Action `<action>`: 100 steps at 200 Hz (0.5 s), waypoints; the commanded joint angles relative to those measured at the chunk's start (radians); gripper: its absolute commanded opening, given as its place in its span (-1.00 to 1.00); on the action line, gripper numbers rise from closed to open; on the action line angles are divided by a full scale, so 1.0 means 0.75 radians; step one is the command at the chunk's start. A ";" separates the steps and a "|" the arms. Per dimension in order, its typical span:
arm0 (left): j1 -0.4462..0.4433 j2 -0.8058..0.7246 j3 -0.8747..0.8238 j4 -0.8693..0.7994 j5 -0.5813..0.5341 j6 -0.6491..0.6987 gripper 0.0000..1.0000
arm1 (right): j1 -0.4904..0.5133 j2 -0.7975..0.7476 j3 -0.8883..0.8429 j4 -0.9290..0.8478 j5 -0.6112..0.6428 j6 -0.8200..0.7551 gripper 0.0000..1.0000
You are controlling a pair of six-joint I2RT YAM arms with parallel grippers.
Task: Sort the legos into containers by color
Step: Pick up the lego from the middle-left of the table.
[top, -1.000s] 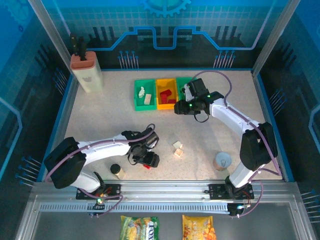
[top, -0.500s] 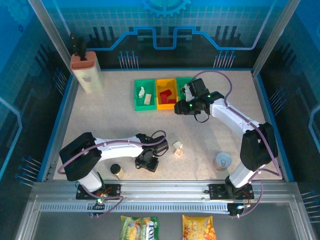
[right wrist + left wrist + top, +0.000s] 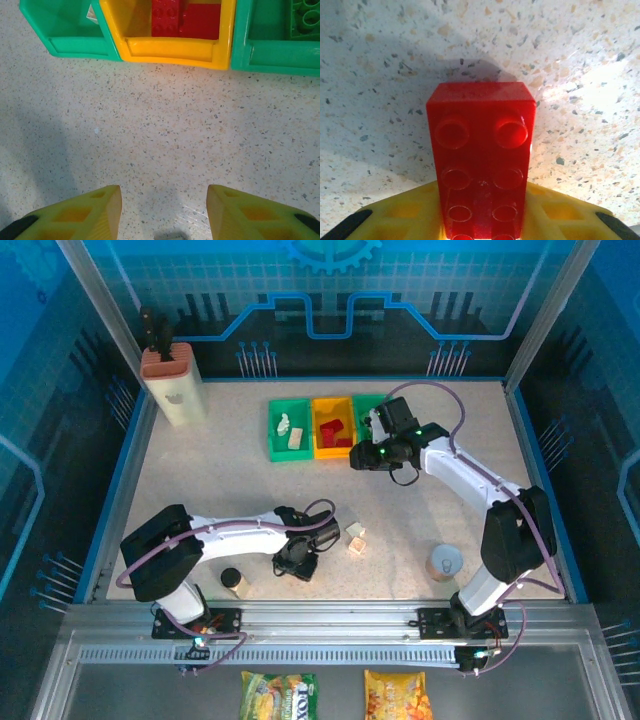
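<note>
The red lego point(image 3: 481, 160) lies flat on the counter point(image 3: 220, 480), studs up, close to the near edge and a little left of its middle. The left tool point(image 3: 298, 560) has closed on it: its yellow fingers point(image 3: 410, 212) press against both long sides of the brick. The left arm stretches low from its base at the near-left corner, running right along the near edge, its wrist bent down over the brick.

Just right of that tool, two cream legos point(image 3: 355, 538) sit close together on the bare counter.

By the middle of the far edge stand three bins in a row. The left green bin point(image 3: 275, 440) holds cream pieces, the yellow-orange bin point(image 3: 175, 47) holds red ones, and the right green bin point(image 3: 270, 50) holds a green brick point(image 3: 302, 17).

The right arm rises from the near-right corner, folds at the elbow by the right edge and reaches back toward the bins. The right tool point(image 3: 164, 210) hangs over the counter just in front of the bins, fingers apart with nothing between them.

A knife block point(image 3: 172, 385) stands in the far-left corner; a dark-capped jar point(image 3: 232, 580) and a grey cup point(image 3: 446, 563) stand near the near edge.
</note>
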 commanded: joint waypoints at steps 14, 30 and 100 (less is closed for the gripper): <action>-0.009 -0.020 0.088 -0.057 -0.036 0.011 -0.28 | -0.011 -0.064 -0.005 -0.045 0.029 -0.018 -0.02; -0.005 -0.015 0.120 -0.072 -0.046 0.029 -0.29 | -0.013 -0.079 -0.012 -0.050 0.039 -0.017 -0.02; 0.117 0.005 0.266 -0.082 -0.055 0.098 -0.30 | -0.038 -0.198 -0.083 -0.099 0.120 -0.024 -0.03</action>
